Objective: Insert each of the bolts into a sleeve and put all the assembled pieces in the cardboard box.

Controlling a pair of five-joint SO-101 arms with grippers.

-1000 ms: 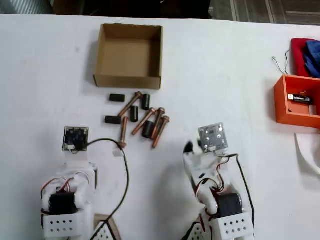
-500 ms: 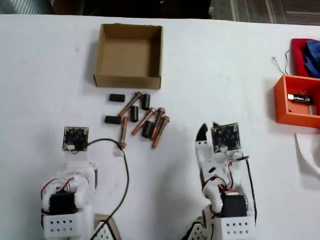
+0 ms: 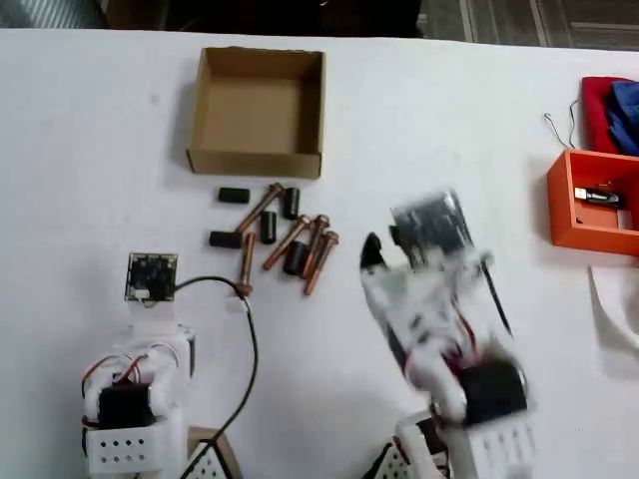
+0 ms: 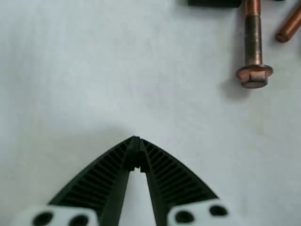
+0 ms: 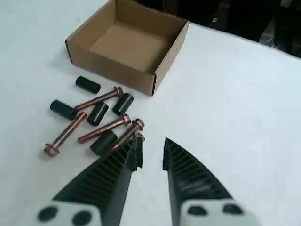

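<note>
Overhead, the cardboard box (image 3: pixel 255 162) sits at the table's (image 3: pixel 100 150) far side. Loose bolts (image 3: pixel 288 242) and sleeves (image 3: pixel 233 196) lie just in front of it, with the right gripper (image 3: pixel 372 251) near them. In the left wrist view, the left gripper (image 4: pixel 135 143) is pinched tip to tip on nothing — one bolt (image 4: pixel 253 44) lies beyond. In the right wrist view, the right gripper's fingers (image 5: pixel 186 165) stand slightly apart (nothing between them) at the pile's near edge.

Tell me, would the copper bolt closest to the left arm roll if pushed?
Probably, but in a curve: the bolt lies flat on its round shank, and its wider head would swing it around. It looks like solid metal, so probably stiff and heavy for its size.
</note>
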